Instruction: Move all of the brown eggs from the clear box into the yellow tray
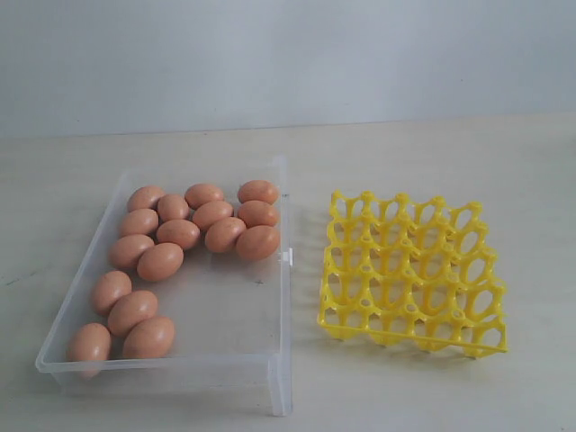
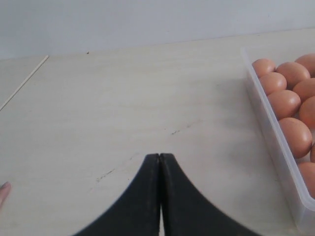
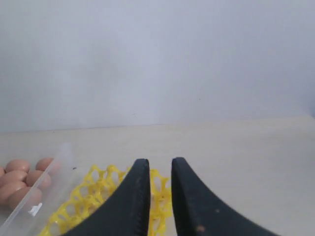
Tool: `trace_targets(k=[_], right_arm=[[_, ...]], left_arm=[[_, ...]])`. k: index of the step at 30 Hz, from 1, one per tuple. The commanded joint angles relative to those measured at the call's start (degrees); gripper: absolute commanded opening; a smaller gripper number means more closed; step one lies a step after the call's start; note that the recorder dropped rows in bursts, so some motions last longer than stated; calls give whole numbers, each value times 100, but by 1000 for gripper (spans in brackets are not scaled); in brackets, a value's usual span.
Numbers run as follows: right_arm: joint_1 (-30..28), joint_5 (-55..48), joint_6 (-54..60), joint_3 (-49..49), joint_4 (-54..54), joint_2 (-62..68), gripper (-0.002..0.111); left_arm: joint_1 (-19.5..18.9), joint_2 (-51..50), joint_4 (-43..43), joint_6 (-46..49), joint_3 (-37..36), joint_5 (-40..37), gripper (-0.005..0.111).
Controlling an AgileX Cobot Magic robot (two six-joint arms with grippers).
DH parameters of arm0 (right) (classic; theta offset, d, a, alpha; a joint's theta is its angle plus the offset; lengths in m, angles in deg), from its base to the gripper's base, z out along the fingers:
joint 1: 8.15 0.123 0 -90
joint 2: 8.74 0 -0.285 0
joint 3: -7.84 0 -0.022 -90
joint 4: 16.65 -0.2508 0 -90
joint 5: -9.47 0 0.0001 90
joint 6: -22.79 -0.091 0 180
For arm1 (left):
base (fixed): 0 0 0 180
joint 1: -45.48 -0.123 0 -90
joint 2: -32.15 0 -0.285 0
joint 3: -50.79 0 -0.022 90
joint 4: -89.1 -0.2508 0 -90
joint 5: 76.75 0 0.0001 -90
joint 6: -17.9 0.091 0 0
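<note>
Clear box (image 1: pixel 225 315) sits to the left on a pale table (image 1: pixel 450 153), with the yellow tray (image 1: pixel 407 270) just beside its right wall. Brown eggs (image 1: pixel 212 215) all lie inside the box, none in the tray. Left gripper (image 2: pixel 160 156) has its jaws pressed together and empty; right gripper (image 3: pixel 160 162) is slightly parted, holding nothing.

Bright, even, diffuse light; faint shadows; slightly soft focus

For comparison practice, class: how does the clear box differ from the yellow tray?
The clear box is transparent with solid walls; the yellow tray is an opaque open lattice. The box holds brown eggs; the tray's cups are empty. The box looks larger than the tray. Both sit on the table.
</note>
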Motion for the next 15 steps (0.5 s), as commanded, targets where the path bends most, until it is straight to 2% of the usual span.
trace_targets(k=[1, 8, 15], right_arm=[[-21, -63, 4, -255, -161, 118, 18], [55, -204, 4, -578, -383, 759, 18], [83, -1057, 146, -1204, -342, 1613, 18]], left_arm=[[34, 32, 70, -10, 23, 4, 0], [34, 32, 70, -10, 23, 4, 0], [34, 32, 70, -10, 23, 4, 0]])
